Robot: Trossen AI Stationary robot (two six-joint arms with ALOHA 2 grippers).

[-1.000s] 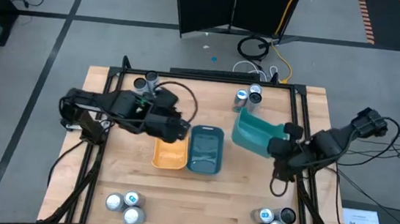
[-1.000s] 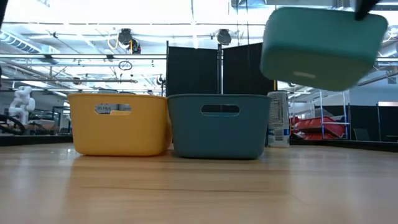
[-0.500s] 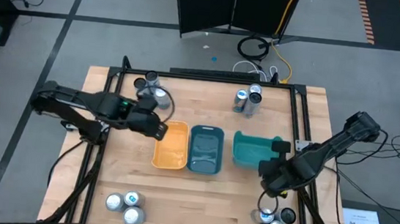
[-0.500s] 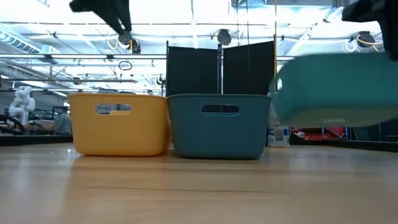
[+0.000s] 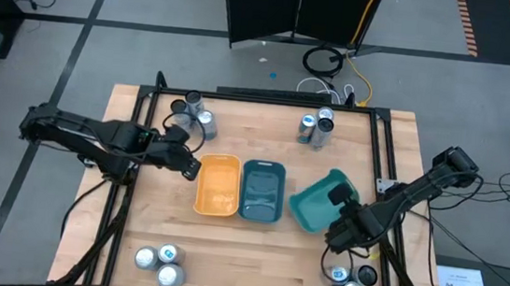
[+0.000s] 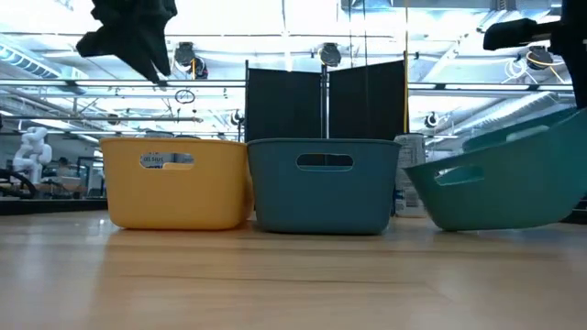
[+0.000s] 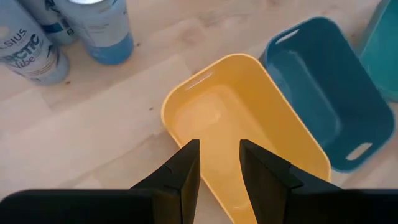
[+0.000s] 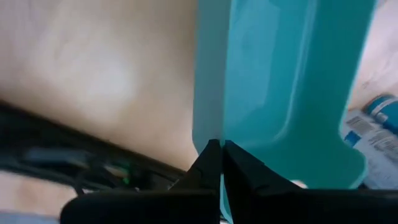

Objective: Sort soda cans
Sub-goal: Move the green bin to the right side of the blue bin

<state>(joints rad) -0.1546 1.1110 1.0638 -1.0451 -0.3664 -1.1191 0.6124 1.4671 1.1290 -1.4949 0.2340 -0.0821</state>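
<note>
The right gripper [image 8: 219, 149] is pinching the rim of a tilted teal tray [image 5: 317, 198], fingers clamped tight on its wall. The left gripper [image 7: 217, 158] is hovering with fingers narrowly parted and empty, over the yellow tray [image 7: 249, 134]; the blue tray [image 7: 323, 93] is lying just past it. Soda cans [image 7: 62, 31] are standing beyond the left fingertips.

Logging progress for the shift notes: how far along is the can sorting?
Barely begun. The yellow tray and dark teal tray sit side by side, both empty. The right hand holds the tilted light teal tray. The left hand holds nothing. All cans remain on the table.
</note>
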